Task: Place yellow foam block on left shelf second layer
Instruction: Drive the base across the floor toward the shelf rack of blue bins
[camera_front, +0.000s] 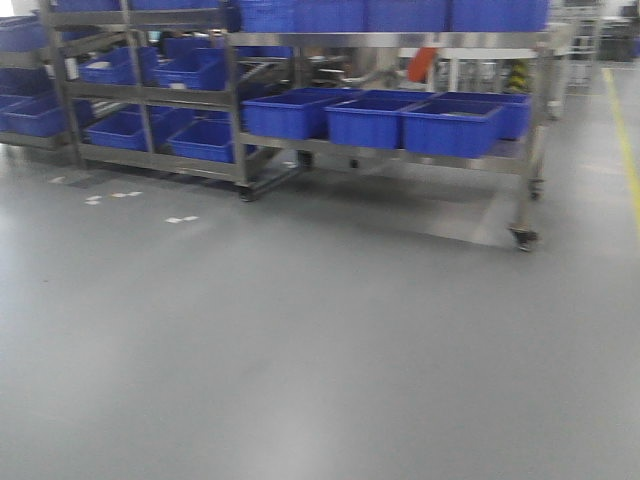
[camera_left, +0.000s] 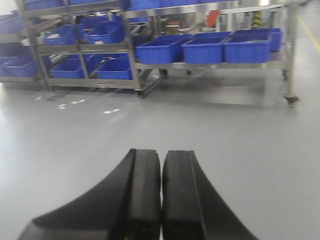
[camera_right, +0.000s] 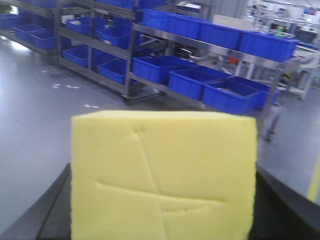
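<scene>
The yellow foam block (camera_right: 162, 175) fills the foreground, gripped on both sides by the black right hand (camera_right: 165, 215). Behind it, steel racks (camera_right: 210, 48) carry blue bins (camera_right: 227, 96) above a grey floor (camera_right: 30, 130).

**Operator:** Illumination status?

**Technician:** Bright, even, from overhead. The floor (camera_front: 300, 350) carries a broad pale sheen. Soft shadows lie beneath the racks (camera_front: 232, 110).

**Operator:** Sharpness, per view?

**Technician:** Front view: blurred overall, possibly by motion; the blue bins (camera_front: 370, 125) lack crisp edges. Left wrist view: the fingers (camera_left: 145, 200), close to the lens, are soft, and the upper left corner is blown out. Right wrist view: the yellow foam block (camera_right: 162, 175) is slightly soft, though its creases are readable; the far background is washed out at upper right.
</scene>
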